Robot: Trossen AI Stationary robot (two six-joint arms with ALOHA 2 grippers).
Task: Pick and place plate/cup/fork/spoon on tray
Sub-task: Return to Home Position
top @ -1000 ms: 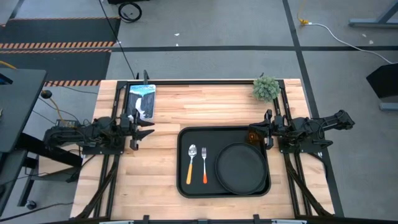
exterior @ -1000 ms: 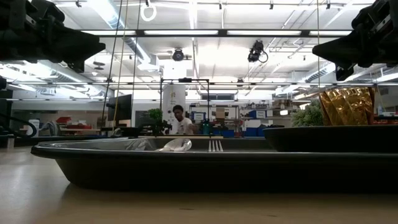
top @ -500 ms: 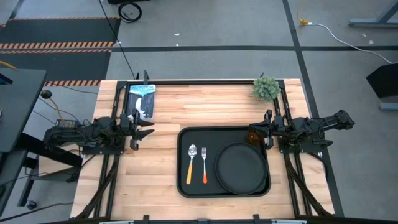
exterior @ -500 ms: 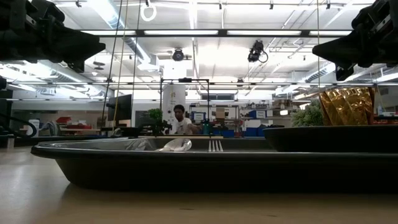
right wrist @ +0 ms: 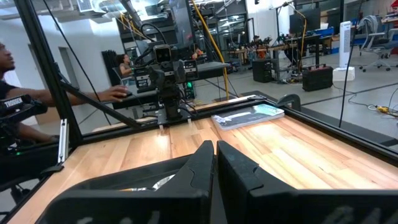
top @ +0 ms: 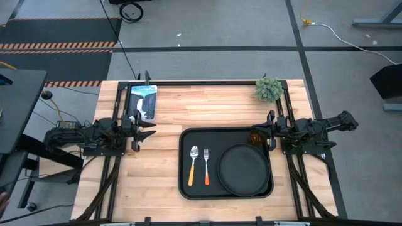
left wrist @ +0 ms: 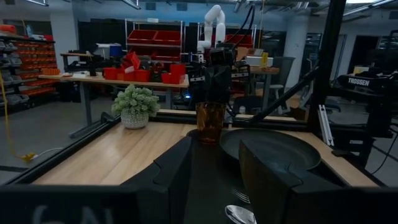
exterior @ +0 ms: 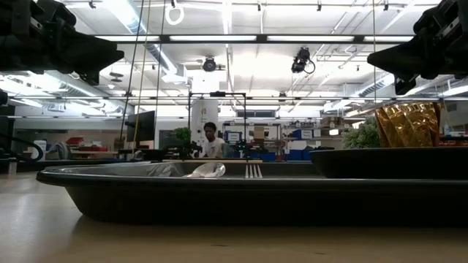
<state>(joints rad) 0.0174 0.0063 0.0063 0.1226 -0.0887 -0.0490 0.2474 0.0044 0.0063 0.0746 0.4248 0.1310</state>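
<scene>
Cup [top: 255, 136] standing on tray [top: 184, 188], at far right corner, just beside plate [top: 244, 169]. Fork [top: 206, 166] and spoon [top: 193, 164] lying side by side on tray's left half. All four apparently placed. Right gripper [top: 271, 137] just beside cup, fingers [right wrist: 205, 165] nearly closed, gripping nothing. Left gripper [top: 143, 132] waiting over worktop [top: 207, 103], well apart from tray, fingers [left wrist: 264, 165] open. Risk: sideways swing or careless retreat by right gripper could clip cup and topple it.

Grey concrete floor [top: 213, 31] with hazard-striped mat [top: 59, 44]; bright ceiling strip lights [exterior: 241, 38]; red storage bins [left wrist: 149, 73] on workbench
</scene>
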